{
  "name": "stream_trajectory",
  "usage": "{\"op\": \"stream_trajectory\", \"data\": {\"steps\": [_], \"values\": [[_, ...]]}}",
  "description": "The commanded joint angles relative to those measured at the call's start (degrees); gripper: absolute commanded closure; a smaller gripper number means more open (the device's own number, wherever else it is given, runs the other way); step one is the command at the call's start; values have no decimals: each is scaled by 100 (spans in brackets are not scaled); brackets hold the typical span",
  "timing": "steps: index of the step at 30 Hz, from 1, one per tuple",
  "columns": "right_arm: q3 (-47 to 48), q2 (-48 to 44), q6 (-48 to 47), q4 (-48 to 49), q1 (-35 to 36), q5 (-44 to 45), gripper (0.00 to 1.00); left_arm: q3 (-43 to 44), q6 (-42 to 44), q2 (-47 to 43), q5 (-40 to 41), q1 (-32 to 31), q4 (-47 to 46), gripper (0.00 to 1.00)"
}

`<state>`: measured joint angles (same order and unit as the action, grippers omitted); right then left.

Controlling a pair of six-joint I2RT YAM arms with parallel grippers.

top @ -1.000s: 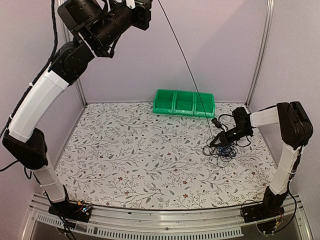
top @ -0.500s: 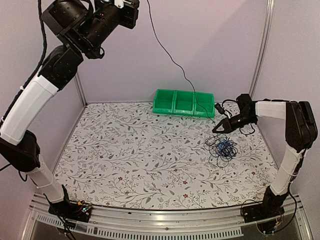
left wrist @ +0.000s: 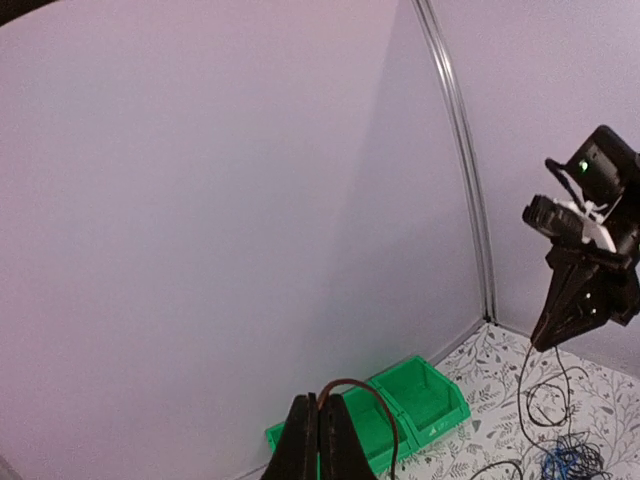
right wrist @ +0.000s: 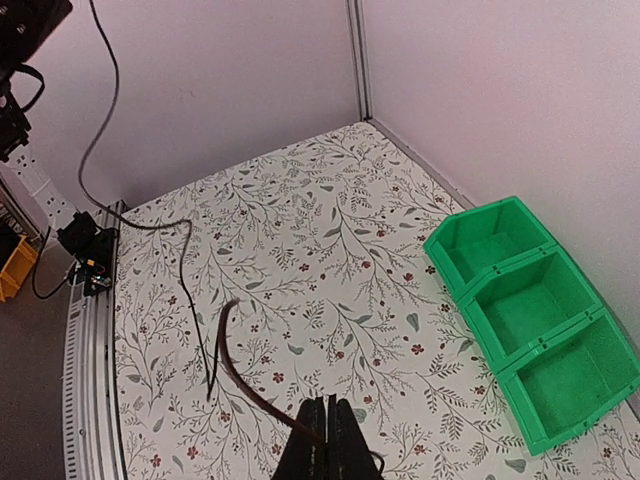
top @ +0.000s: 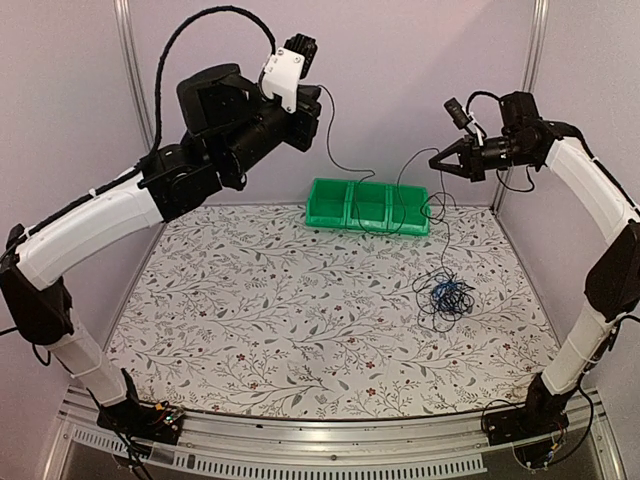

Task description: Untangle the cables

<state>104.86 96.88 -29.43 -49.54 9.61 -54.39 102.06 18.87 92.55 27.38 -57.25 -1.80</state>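
The cables lie as a small loose tangle of black and blue wire on the floral table, right of centre. My left gripper is raised high at the back, shut on a thin black strand that arcs out of its fingertips. That strand sags across above the green bins to my right gripper, also held high and shut on a strand. Another black strand hangs from there down to the tangle. In the left wrist view, the right gripper is at right, with the tangle below.
A green three-compartment bin stands against the back wall, under the sagging strand; it is also in the right wrist view. Purple walls and metal corner posts enclose the table. Thick arm cabling loops above the left arm.
My right gripper has risen from the tangle on the table to high at the back right, pulling strands up. My left arm has come down and rightward; the once taut strand now sags.
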Motion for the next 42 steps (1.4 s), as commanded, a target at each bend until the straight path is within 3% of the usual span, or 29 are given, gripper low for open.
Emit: {"op": "stream_trajectory", "data": {"steps": [1,4,6,9,12,16,22,27,31,38,42], "values": [[684,4,206,-242,452,-57,100,-853,-1179,-365,-426,210,400,95],[827,-55,40,-199,936,666,100,-1295,-1543,-528,-755,260,718,44],[813,-72,-80,-262,1169,1066,100,-1345,-1665,-630,-1072,265,896,28],[791,9,-235,-401,1354,1342,100,-1448,-1762,-783,-1933,316,883,19],[795,116,-159,-396,1420,1485,100,-1433,-1866,-661,-2820,352,912,17],[806,188,-133,-330,1603,1621,100,-1293,-2195,-229,-3297,379,623,15],[834,191,-112,-305,1760,1643,100,-760,-2464,498,-3470,517,689,24],[826,173,-98,-306,1788,1586,100,-653,-2456,716,-3298,675,558,44],[803,197,-86,-257,1783,1540,100,-658,-2557,771,-3665,809,281,46],[721,352,89,-4,1786,1439,100,-3,-2341,1014,-3961,865,520,97],[146,385,170,613,1746,1322,100,355,-2308,931,-3807,829,437,100]]}}
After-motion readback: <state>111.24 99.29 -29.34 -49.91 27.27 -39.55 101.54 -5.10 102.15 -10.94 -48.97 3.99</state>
